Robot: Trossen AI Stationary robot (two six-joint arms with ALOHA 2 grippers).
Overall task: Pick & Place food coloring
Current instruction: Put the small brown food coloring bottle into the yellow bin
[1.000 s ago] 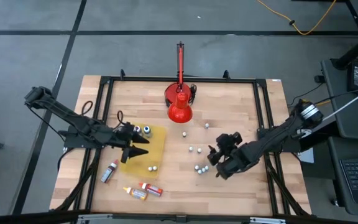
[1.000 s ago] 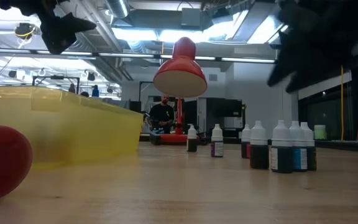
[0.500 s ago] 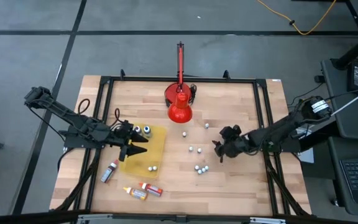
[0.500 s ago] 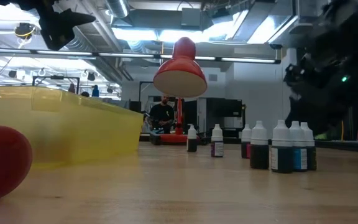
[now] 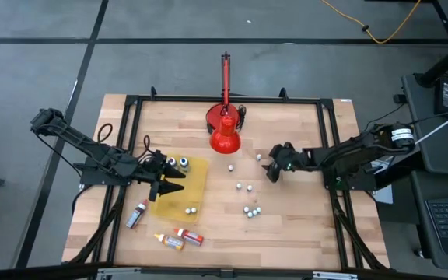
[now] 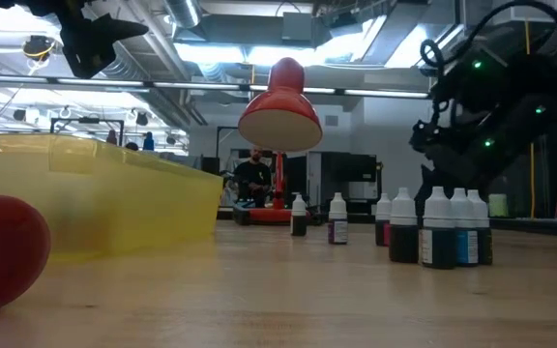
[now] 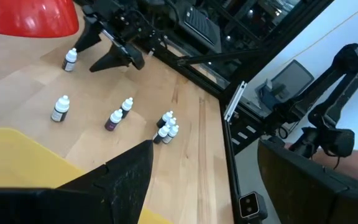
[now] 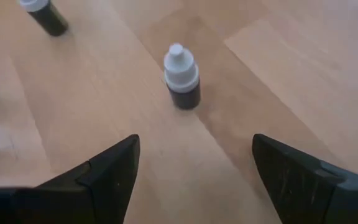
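White-capped dark little food coloring bottle (image 8: pixel 181 78) standing upright on the bare butcher-block table (image 5: pixel 302 225), alone, just ahead of the right gripper (image 5: pixel 274 165). Fingers there spread wide, nothing between them, hovering near the bottle by the red lamp (image 5: pixel 225 137) side of the table. More upright bottles scattered nearby: a pair (image 5: pixel 243 187) mid-table, a tight cluster (image 5: pixel 251 210) a bit closer to the front edge. Further out, a yellow bin (image 5: pixel 182 187) on the left with a few bottles already inside, plus red and orange ones lying flat (image 5: pixel 179 237) near the front edge. Left gripper (image 5: pixel 171 181) parked over the bin, fingers also spread, holding nothing.

Risk from here, just guessing: tall skinny bottle, tiny base, so tips easily. Coming down off-centre or clipping the cap with one finger probably knocks it over and sends it rolling. Pinching only the narrow cap could let it swing or slip on the way across to the bin.
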